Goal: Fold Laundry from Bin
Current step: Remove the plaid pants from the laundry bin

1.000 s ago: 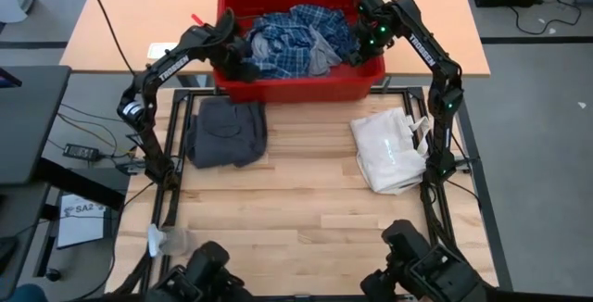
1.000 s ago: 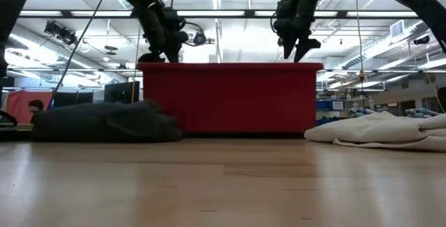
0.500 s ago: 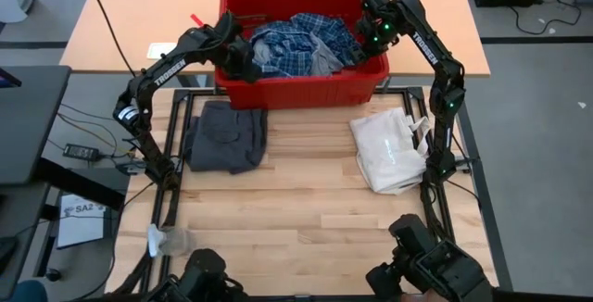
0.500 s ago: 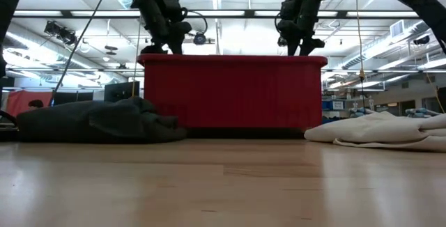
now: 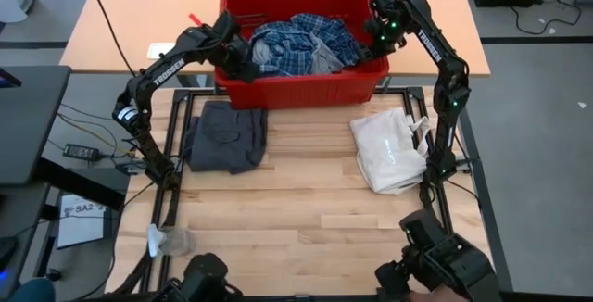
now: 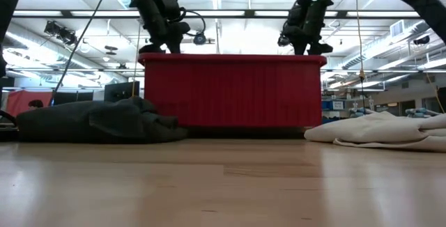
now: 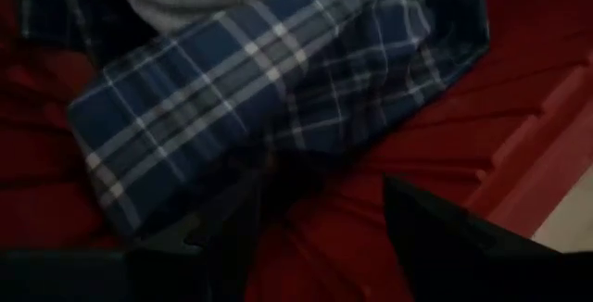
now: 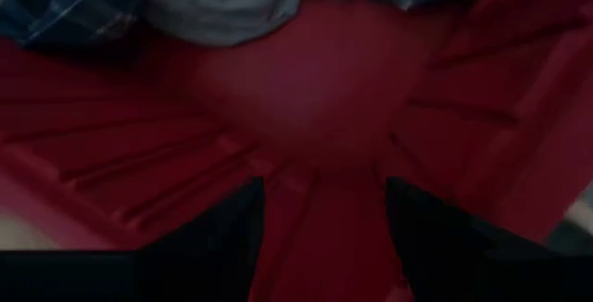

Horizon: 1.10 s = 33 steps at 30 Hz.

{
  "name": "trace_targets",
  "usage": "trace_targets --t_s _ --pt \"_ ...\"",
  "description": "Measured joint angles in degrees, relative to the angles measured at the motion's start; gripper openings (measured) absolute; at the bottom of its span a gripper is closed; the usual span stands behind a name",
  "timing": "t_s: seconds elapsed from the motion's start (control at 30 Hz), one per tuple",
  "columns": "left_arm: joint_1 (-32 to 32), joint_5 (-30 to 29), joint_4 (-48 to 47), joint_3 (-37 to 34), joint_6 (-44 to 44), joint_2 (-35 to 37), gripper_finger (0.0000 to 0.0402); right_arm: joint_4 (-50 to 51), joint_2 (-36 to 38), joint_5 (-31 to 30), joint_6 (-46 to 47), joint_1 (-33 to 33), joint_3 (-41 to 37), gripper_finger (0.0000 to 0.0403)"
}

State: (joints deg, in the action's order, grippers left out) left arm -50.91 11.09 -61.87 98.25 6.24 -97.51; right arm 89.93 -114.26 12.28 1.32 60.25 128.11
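High view shows the laundry, a blue-and-white plaid shirt [image 5: 301,38] heaped with a light grey piece [image 5: 322,58], lying inside the red bin [image 5: 298,87]; soft, light and floppy by the look of it, so best pinched at a raised fold; left gripper [image 5: 243,64] and right gripper [image 5: 375,47] hang inside the bin at opposite ends, jaws parted, grasping nothing.

Strip ceiling lights [image 6: 230,12] run above a grey floor [image 5: 537,107] around the wooden table [image 5: 306,219].
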Motion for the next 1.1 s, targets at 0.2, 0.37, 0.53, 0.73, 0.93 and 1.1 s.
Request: trace_targets --t_s 0.2,0.37,0.53,0.73,0.93,1.1 --pt "2.56 0.48 -1.5 -0.08 -1.16 0.88 0.0231 0.07 4.66 -0.3 1.7 -2.16 -9.0 0.0229" --pt "2.37 1.02 1.59 -0.03 -1.29 2.53 0.0231 -1.02 7.42 -2.16 3.93 -3.07 -11.75 0.0229" --pt "2.23 1.95 -5.74 -0.01 -2.42 4.84 0.0231 -1.94 9.33 -2.1 6.94 -3.09 -11.93 0.0229" --pt "0.45 1.79 5.98 -0.01 -2.93 7.18 0.0231 -4.75 11.43 -1.74 9.29 -3.06 -11.93 0.0229" --pt "-4.59 3.81 23.4 0.03 -1.58 3.27 0.0231 -6.72 12.81 -1.47 12.16 -3.19 -11.91 0.0229" --pt "-6.76 6.05 34.34 0.05 0.41 -5.32 0.0231 -6.74 12.9 -0.5 14.2 -3.86 -11.91 0.0229"
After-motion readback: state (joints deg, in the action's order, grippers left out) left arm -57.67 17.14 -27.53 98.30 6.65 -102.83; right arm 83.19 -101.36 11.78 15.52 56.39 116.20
